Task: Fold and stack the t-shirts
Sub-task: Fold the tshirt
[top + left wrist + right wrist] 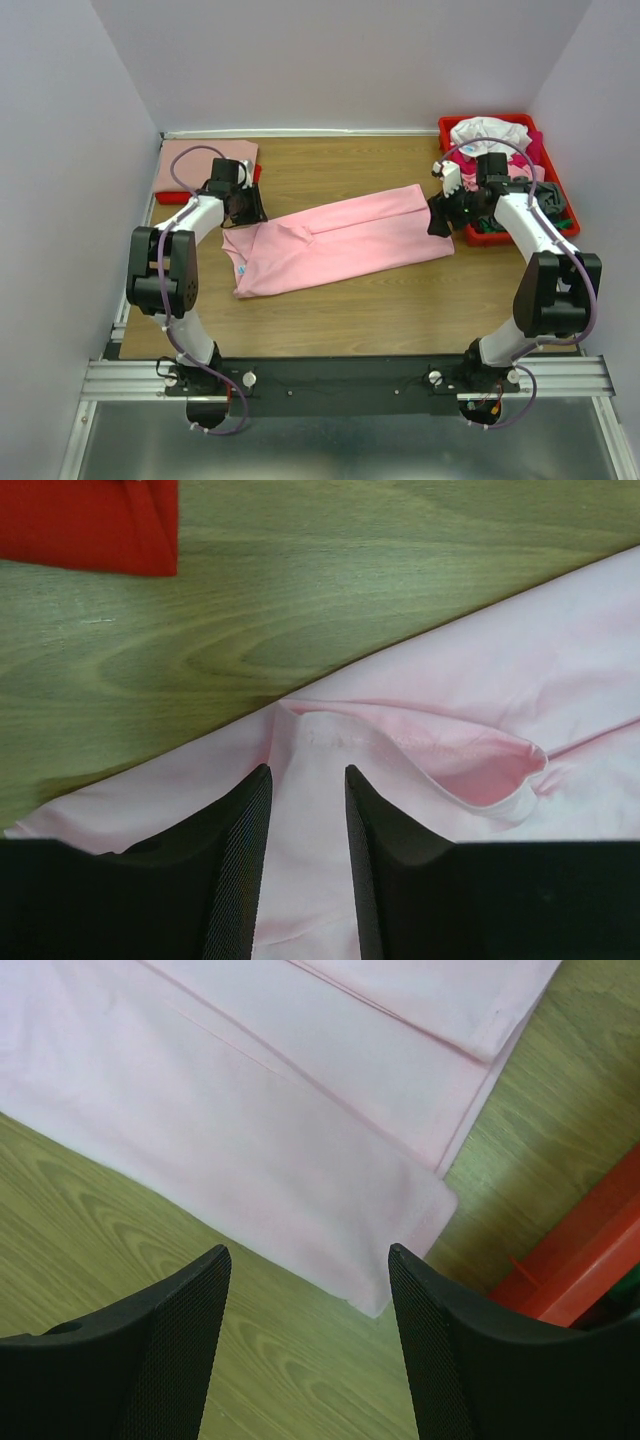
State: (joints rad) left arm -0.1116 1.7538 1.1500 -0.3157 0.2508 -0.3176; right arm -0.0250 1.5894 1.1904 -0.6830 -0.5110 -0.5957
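A light pink t-shirt lies folded into a long band slanting across the wooden table, with a small blue label near its left end. My left gripper is low over the band's far left edge. In the left wrist view its fingers stand a little apart astride a raised pleat of the pink t-shirt. My right gripper hovers open at the band's right end. In the right wrist view that gripper frames the near hem corner of the pink t-shirt and holds nothing.
A folded salmon t-shirt rests on a folded red t-shirt at the back left, and the red t-shirt's corner shows in the left wrist view. A red tray at the back right holds crumpled white, magenta and grey shirts; its rim is close to my right fingers.
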